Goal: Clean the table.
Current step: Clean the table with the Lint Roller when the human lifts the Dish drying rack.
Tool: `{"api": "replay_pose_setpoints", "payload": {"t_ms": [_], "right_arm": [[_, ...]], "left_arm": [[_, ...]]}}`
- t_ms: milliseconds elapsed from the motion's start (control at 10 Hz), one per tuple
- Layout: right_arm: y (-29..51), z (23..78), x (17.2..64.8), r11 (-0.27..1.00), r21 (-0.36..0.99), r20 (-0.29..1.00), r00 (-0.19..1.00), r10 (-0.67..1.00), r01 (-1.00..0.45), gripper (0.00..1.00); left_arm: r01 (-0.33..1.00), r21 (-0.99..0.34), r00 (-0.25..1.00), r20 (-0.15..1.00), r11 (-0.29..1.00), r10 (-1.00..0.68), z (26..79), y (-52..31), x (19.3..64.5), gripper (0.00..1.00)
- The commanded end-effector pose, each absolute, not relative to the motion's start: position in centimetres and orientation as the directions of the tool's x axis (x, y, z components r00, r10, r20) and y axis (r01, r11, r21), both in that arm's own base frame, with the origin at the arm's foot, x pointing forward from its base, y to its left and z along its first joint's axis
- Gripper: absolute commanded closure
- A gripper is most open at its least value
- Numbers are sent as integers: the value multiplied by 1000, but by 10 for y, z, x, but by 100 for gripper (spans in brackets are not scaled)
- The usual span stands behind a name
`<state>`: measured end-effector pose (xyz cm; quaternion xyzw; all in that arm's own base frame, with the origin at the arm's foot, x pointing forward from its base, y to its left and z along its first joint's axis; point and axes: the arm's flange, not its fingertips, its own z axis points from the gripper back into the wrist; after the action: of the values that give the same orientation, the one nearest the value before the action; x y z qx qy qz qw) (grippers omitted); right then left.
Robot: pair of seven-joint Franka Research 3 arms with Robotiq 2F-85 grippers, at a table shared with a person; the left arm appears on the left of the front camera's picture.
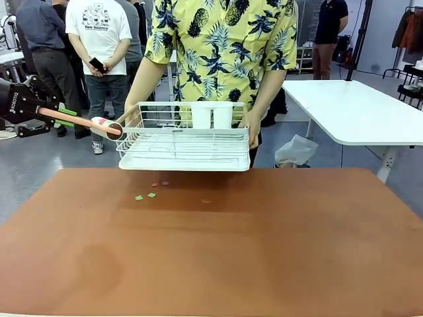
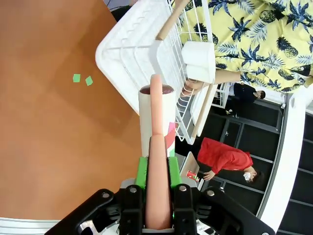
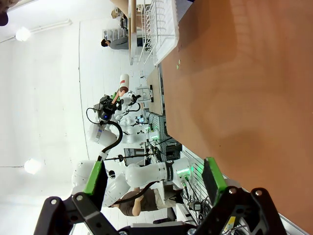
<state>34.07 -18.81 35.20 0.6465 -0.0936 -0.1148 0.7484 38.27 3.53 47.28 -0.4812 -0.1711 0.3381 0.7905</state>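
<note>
The left gripper [image 2: 156,171] is clamped on the salmon-pink handle of a white cylindrical roller [image 2: 145,117]; just beyond its tip a person holds a white wire rack [image 1: 185,152]; the matte reddish-brown tabletop [image 1: 264,244] lies below it, bearing small green scraps [image 1: 145,196]; the right gripper [image 3: 154,178] gapes wide above the tabletop, holding nothing.

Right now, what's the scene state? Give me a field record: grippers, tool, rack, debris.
left gripper: shut on pink-handled roller, roller head beside the rack's left end
right gripper: open, empty, above the table
wire rack: at the table's far edge, person's hands on both ends
rack contents: two white cups
scraps: small green and reddish bits on the table, just in front of the rack
</note>
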Motion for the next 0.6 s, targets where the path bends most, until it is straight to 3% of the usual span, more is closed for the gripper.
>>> {"api": "replay_pose_setpoints", "payload": {"t_ms": [0, 300, 400, 500], "right_arm": [[-188, 354, 339, 137, 989, -7, 955, -295, 49, 0], [-188, 354, 339, 137, 989, -7, 955, -295, 49, 0], [-188, 354, 339, 137, 989, -7, 955, -295, 49, 0], [-188, 354, 339, 137, 989, -7, 955, -295, 49, 0]], "left_arm": [[-371, -876, 712, -56, 307, 700, 473, 35, 383, 100], [-371, -876, 712, -56, 307, 700, 473, 35, 383, 100], [-370, -876, 713, -55, 308, 699, 473, 35, 383, 79], [-305, -861, 767, 32, 408, 641, 485, 40, 382, 79]]}}
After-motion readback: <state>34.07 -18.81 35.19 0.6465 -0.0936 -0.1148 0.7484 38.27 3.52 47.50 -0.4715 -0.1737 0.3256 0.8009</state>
